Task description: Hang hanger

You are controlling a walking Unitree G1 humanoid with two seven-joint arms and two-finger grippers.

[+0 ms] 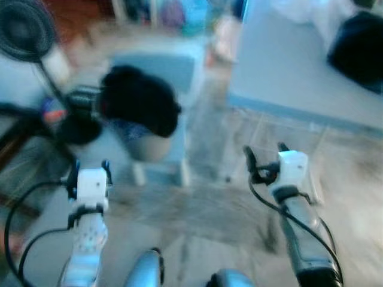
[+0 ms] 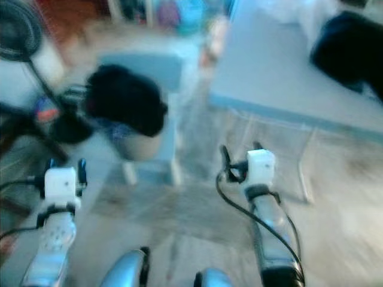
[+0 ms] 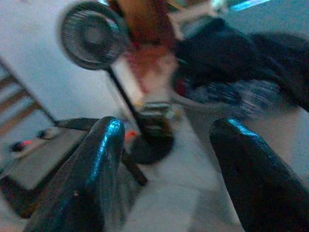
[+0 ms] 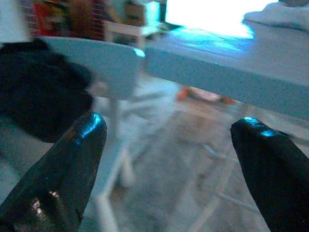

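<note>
We're on the move, picture blurred, left gripper (image 1: 90, 170) and right gripper (image 1: 263, 156) both spread and carrying nothing. We can't make out a hanger yet. Best slow down by the chair (image 1: 164, 78) heaped with dark clothes (image 1: 140, 98) and look properly.

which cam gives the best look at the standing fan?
Left wrist view: the fan shows head, pole and base between the open left gripper fingers. Both eye views catch its blurred head, pole and base at the upper left.
</note>
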